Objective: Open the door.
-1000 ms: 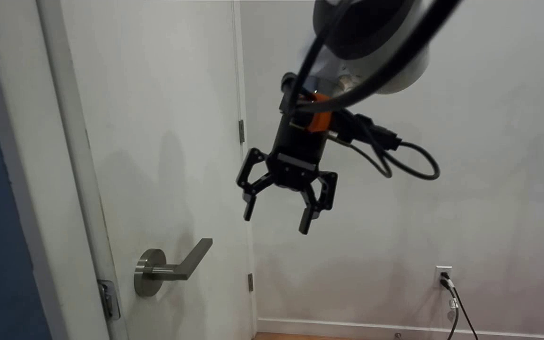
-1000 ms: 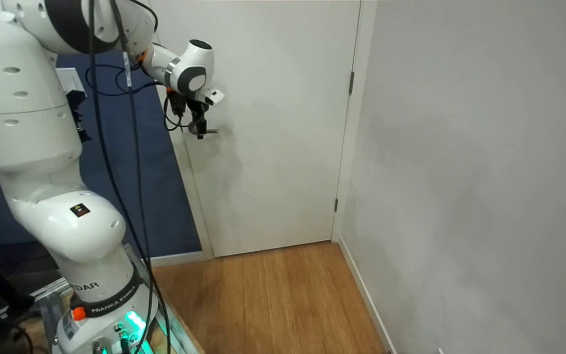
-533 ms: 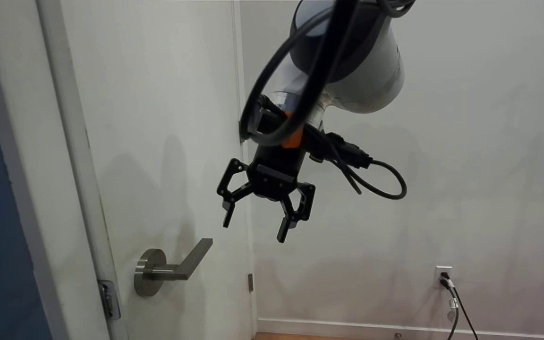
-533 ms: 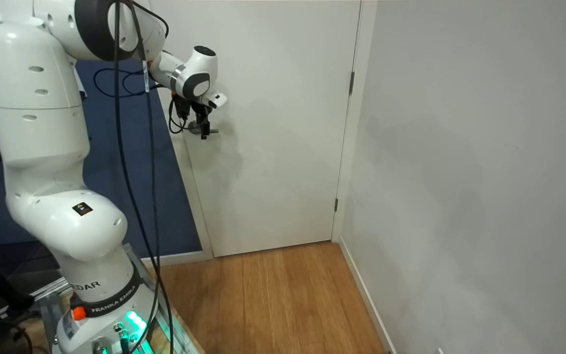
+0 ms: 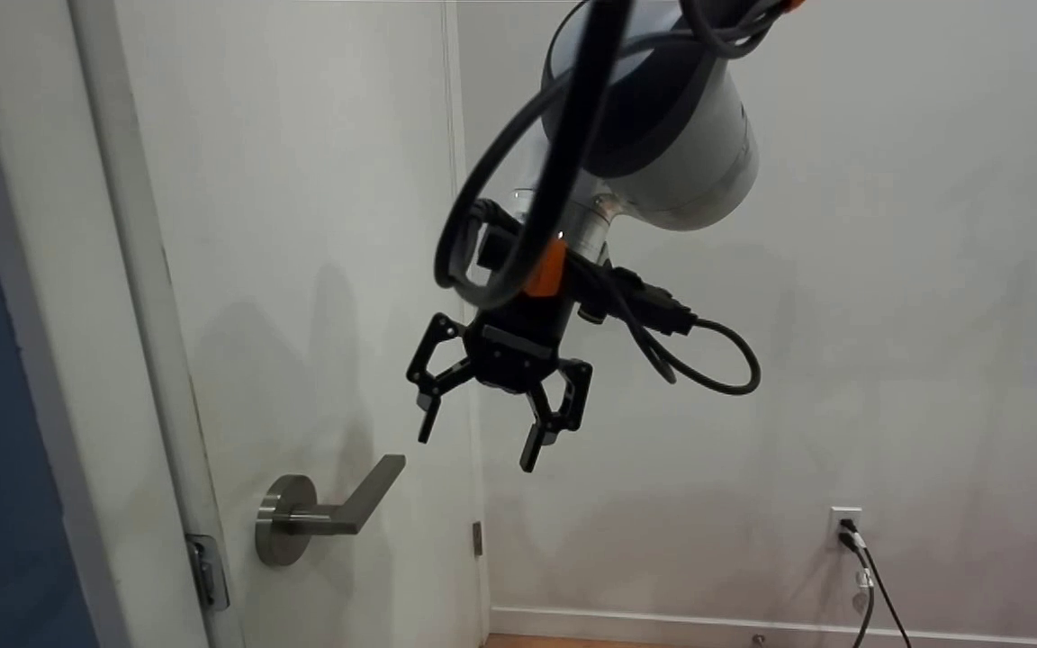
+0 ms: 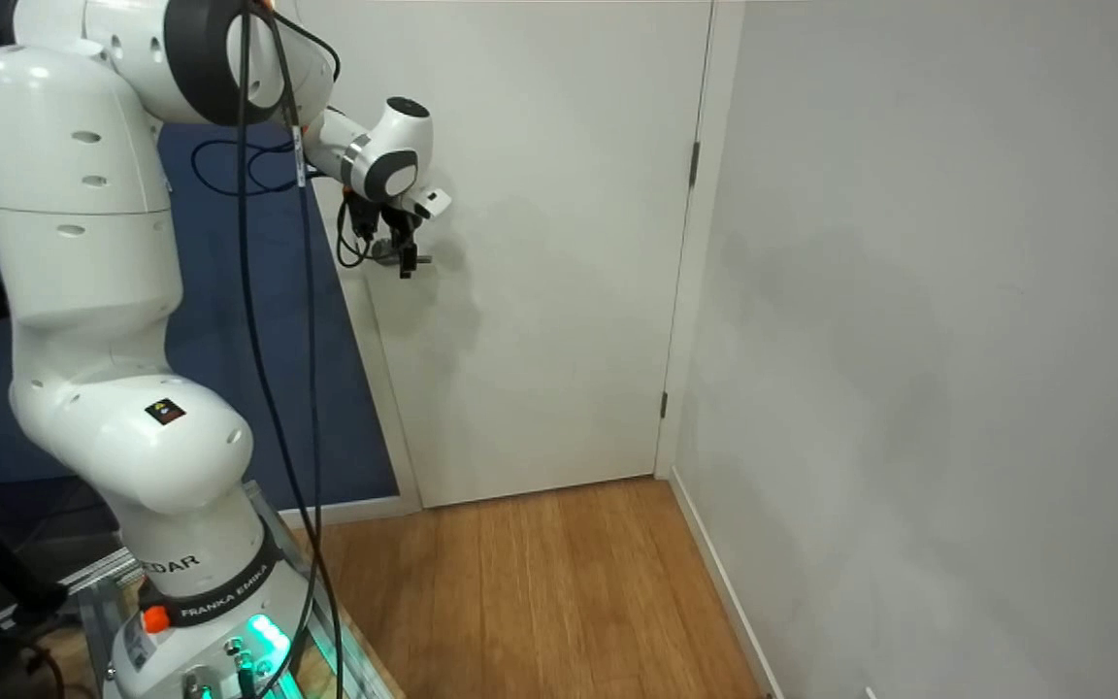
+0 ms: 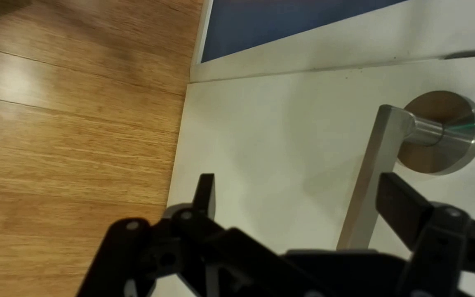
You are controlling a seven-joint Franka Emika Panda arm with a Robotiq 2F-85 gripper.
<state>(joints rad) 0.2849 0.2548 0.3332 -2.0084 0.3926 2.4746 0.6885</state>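
Note:
The tall white door (image 5: pixel 302 207) is shut in both exterior views, as the other view of it (image 6: pixel 559 311) shows. Its silver lever handle (image 5: pixel 370 497) sits level on a round rose. In an exterior view the handle (image 6: pixel 425 259) is partly hidden behind my gripper (image 6: pixel 407 266). My gripper (image 5: pixel 477 450) is open and empty, tilted downward, above and to the right of the lever's free end, apart from it. In the wrist view the lever (image 7: pixel 369 177) passes between the open fingers (image 7: pixel 297 181), close to the right fingertip; the lever's lower end is hidden by the gripper body.
The white door frame (image 5: pixel 59 270) with a metal strike plate (image 5: pixel 209 572) borders the door. A pale wall (image 6: pixel 947 340) stands on the hinge side, with a power outlet (image 5: pixel 845 526) and plugged cables. Cables hang along the arm (image 6: pixel 83 243). The floor (image 6: pixel 530 582) is wood.
My gripper has moved down and to the left in an exterior view, nearer the lever, and slightly down and right in another. It stays open. The door and handle have not moved.

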